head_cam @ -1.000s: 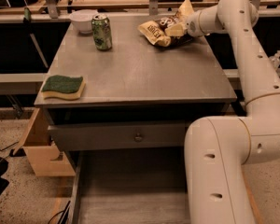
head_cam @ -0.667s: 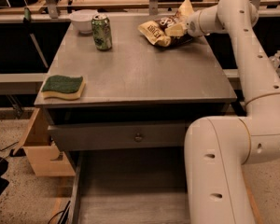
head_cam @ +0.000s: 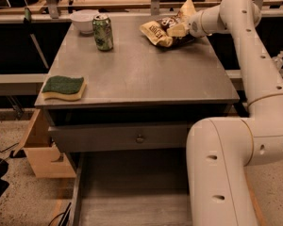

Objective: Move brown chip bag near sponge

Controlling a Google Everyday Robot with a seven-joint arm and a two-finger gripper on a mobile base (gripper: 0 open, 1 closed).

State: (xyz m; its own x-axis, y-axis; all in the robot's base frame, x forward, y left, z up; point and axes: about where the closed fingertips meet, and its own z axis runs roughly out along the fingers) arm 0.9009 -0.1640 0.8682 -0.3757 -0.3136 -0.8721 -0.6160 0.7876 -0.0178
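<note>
Tool (head_cam: 181,23) sat at the far right of the bench (head_cam: 146,74), right on the near-wrist end of the brown chip bag (head_cam: 156,31). Could not tell whether it was clenched on the bag or released. The bag lay crumpled on the bench's back edge, and the sponge (head_cam: 63,86) lay well apart from it at the front left corner, green side up. The step in hand looked like securing the bag before the carry. Judgement: crinkly foil slips and folds, so the grip needed to be on a bunched part of the bag, not a loose flap, and confirmed firm before any lift. The bag should then be raised just clear of the surface, since dragging it could snag or let it slide out. The path ran diagonally across open bench toward the front left. The green can (head_cam: 103,32) and white bowl (head_cam: 83,20) stood at the back left, so the sweep should stay in front of them; the can looked easy to tip. Set-down should land beside the sponge without bumping it, as the sponge sat close to the bench edge and could be pushed off. An open drawer (head_cam: 132,192) sat below the front.
</note>
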